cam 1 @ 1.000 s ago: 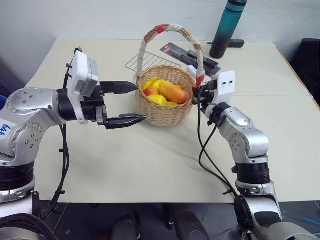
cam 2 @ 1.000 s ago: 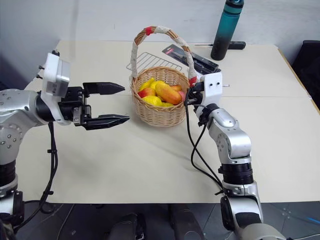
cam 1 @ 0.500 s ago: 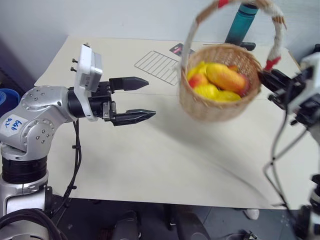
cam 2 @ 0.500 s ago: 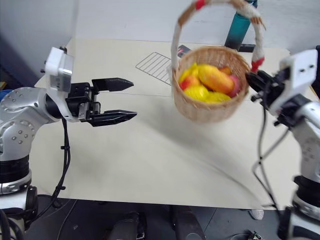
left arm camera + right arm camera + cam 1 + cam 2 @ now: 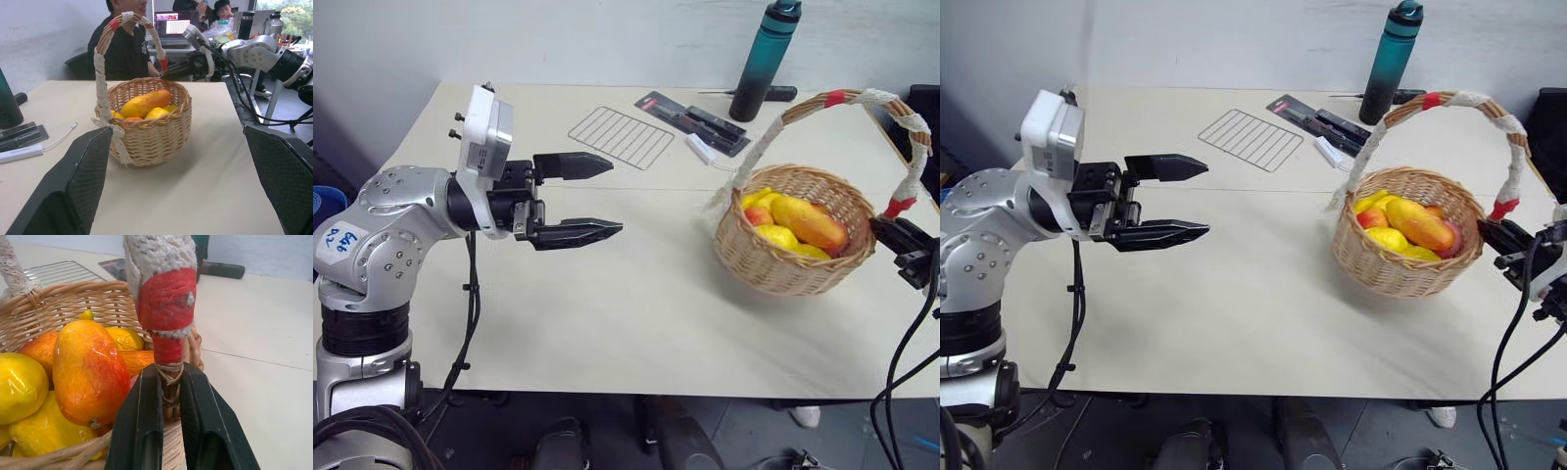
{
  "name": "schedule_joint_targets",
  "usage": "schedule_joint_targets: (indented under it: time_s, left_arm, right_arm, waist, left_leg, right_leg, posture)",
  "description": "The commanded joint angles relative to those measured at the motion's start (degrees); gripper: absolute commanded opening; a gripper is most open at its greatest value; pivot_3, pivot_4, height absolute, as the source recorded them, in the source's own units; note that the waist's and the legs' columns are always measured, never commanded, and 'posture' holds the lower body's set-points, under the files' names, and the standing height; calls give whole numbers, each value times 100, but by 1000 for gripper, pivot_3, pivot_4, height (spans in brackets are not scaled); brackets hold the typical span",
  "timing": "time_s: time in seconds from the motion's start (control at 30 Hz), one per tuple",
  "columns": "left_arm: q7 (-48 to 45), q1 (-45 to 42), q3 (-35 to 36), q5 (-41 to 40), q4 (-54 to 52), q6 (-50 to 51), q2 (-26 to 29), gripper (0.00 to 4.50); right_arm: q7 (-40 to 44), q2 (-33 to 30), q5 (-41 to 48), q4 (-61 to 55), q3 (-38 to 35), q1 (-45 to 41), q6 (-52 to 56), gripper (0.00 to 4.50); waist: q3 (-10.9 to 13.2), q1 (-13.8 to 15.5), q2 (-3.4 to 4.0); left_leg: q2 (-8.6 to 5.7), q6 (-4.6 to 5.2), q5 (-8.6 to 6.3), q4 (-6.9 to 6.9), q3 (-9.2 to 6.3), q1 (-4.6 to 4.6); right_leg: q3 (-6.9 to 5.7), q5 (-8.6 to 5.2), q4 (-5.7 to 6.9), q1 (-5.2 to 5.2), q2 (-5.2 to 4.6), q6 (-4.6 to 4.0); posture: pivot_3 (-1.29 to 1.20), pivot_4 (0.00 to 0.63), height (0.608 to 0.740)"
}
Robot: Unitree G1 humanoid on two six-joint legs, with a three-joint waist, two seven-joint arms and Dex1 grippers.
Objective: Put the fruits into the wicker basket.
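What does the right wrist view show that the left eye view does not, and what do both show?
Right wrist view: the right gripper clamped on the base of the handle, just below its red band, and a mango's stem end.

Left eye view: the open left gripper, the wire rack and the bottle.

Both: the wicker basket holding the fruits.

Fruits [image 5: 798, 223] fill the wicker basket [image 5: 783, 264] on the table [image 5: 607, 323].

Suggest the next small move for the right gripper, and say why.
Probably open the right gripper and back away: it is shut on the handle base, the basket sits on the table, and the fruits lie inside.
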Motion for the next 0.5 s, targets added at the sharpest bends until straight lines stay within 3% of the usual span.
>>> schedule_joint_targets:
  time_s: [0.03,0.27,0.43,0.5]
  left_arm:
    - [-50,-109,46,-9,-8,-103,3,4500]
    - [-211,-55,64,12,74,-136,79,4500]
    - [-404,-96,144,-56,288,-35,194,4500]
    - [-560,-145,132,-33,400,-58,285,4500]
  right_arm:
    - [74,-42,124,131,-205,-116,-318,498]
    - [413,-370,191,304,-350,142,-274,2755]
    - [1945,-1711,211,1126,-1150,871,-130,4409]
    - [2940,-2262,258,1532,-1613,1350,89,4460]
  waist:
    - [0,5,0]
    - [-1,13,1]
    - [2,29,13]
    - [3,32,13]
  left_leg:
    - [0,0,0,0,0,-1]
    - [0,0,0,0,-1,-1]
    - [-12,2,-1,-1,-1,0]
    - [-18,7,-2,-3,-3,3]
  right_leg:
    - [0,0,0,0,0,0]
    - [-1,0,0,0,-1,0]
    - [0,-5,-1,2,-8,8]
    - [0,-6,-4,6,-9,11]
  posture:
    - [0,150,740]
    - [0,150,740]
    - [0,150,740]
    - [0,150,740]
